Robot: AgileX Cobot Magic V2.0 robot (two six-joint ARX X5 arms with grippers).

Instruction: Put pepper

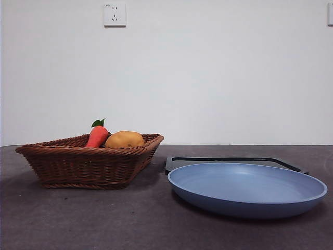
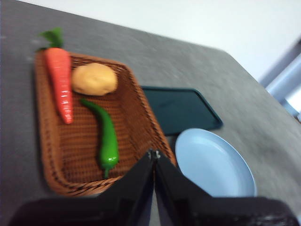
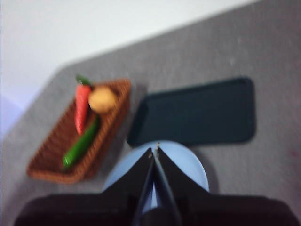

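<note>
The glossy dark green pepper (image 2: 106, 138) lies in the brown wicker basket (image 2: 49, 141), next to a red-orange carrot (image 2: 60, 82) and a tan potato (image 2: 94, 79). It also shows in the right wrist view (image 3: 81, 143). In the front view the pepper is hidden behind the basket's wall (image 1: 88, 164). The blue plate (image 1: 247, 188) stands empty to the right of the basket. My left gripper (image 2: 154, 154) is shut and empty, high above the basket's near edge. My right gripper (image 3: 154, 150) is shut and empty, high above the plate (image 3: 188, 162).
A dark flat tray (image 1: 234, 161) lies behind the plate; it also shows in the left wrist view (image 2: 178, 109) and the right wrist view (image 3: 197, 113). The grey table's edge meets a white wall (image 1: 208, 78) with a socket (image 1: 115, 14).
</note>
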